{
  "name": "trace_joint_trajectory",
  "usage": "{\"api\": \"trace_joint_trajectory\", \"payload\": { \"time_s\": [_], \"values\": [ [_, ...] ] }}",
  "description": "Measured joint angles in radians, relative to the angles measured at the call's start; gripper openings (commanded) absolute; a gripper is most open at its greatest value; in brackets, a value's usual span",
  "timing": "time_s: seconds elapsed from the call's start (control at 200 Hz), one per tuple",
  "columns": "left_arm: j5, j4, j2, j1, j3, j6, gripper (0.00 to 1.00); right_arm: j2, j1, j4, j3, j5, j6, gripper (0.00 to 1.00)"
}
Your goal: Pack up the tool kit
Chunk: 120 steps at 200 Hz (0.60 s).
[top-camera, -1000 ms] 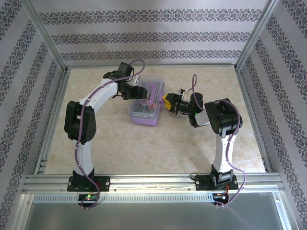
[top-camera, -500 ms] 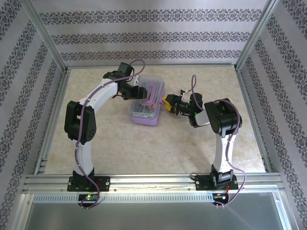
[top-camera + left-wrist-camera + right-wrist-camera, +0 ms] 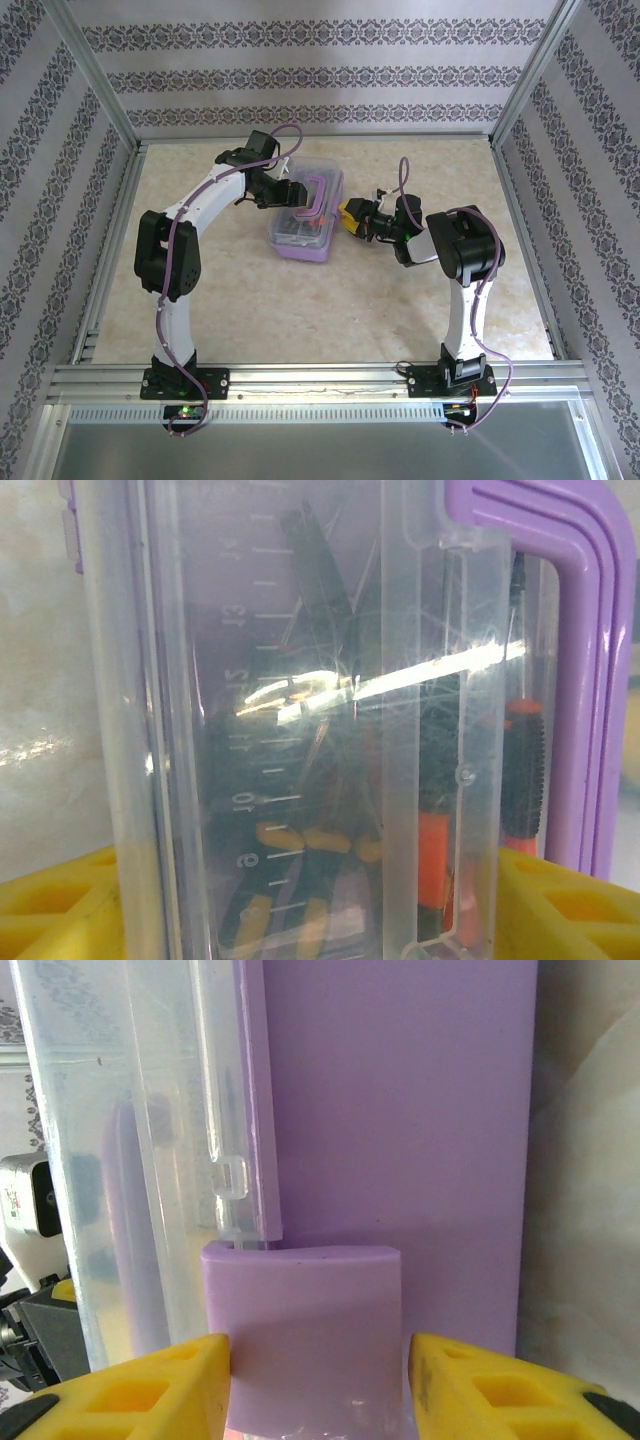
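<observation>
Translucent purple plastic box (image 3: 300,250) of the tool kit lies on the beige marble-patterned tabletop (image 3: 250,310), in the far middle between the two arms. Its long side runs away from the arm bases at a slight tilt. Its clear plastic lid (image 3: 250,630) is down on the base, and the curved purple handle (image 3: 318,195) lies along the top.

Through the lid, the left wrist view shows small screwdrivers (image 3: 432,870) inside the box. Some have orange-red grips, one is black with orange ends (image 3: 522,770), and several are yellow and black (image 3: 270,880). They overlap one another, and glare on the plastic makes a count impossible.

From above, the left gripper (image 3: 290,195) sits over the far left part of the box. In its own camera the left gripper (image 3: 310,890) has its yellow fingers (image 3: 60,910) set wide apart. The clear panel of the lid lies between them and the handle (image 3: 590,630) is at the right edge. I cannot tell whether those fingers press on the plastic or only stand beside it.

The right gripper (image 3: 350,215) meets the right long side of the box. In its wrist view the right gripper (image 3: 315,1360) is about half closed. One yellow finger (image 3: 150,1385) lies against each side of the rounded purple latch tab (image 3: 300,1300), so it has the tab in its grip. The tab sits low on the flat purple wall (image 3: 400,1090), just under the edge of the lid (image 3: 120,1160).
</observation>
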Motion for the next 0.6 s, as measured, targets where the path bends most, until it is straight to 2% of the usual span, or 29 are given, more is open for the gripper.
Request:
{"api": "trace_joint_trajectory", "payload": {
  "time_s": [0.6],
  "values": [
    [-0.003,0.000,-0.002,0.000,0.000,0.000,0.30,-0.119,-0.015,-0.433,0.002,0.060,-0.201,0.53]
  ]
}}
